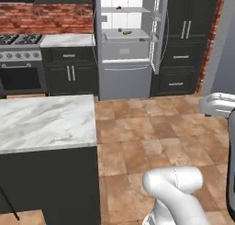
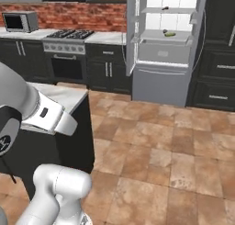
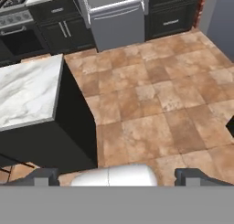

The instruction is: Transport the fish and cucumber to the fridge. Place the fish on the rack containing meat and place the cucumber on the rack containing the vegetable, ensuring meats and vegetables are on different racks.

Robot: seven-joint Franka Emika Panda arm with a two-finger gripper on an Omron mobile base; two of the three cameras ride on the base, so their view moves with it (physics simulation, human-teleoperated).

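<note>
- The fingers (image 3: pixel 118 176) look spread wide apart in the hand view, one dark tip at each bottom corner, and there's nothing between them, just the robot's own white arm part, with floor tiles beyond.
- From those tips, the fridge (image 3: pixel 114 17) sits up around 12 o'clock in the hand view, well apart across the tiled floor. So the hand is pointed roughly at it but nowhere near it.
- At about 9 to 10 o'clock from the fingers is the marble counter (image 3: pixel 27 90), and I can't spot any fish or cucumber lying on the part that shows.
- In the left base view the fridge doors stand open, and the cucumber (image 1: pixel 127 32) lies on the lower shelf (image 1: pixel 140 34), long axis running roughly side to side, with a tiny dark bit just beside it at 9 o'clock that's too small to name.
- Up on the rack containing meat (image 1: pixel 135 10) there's a small dark speck (image 1: pixel 119 8). Could be the meat, honestly can't tell at this size.
- My read: only the cucumber seems already shelved, and the fish is still to be fetched, so the arm isn't done.
</note>
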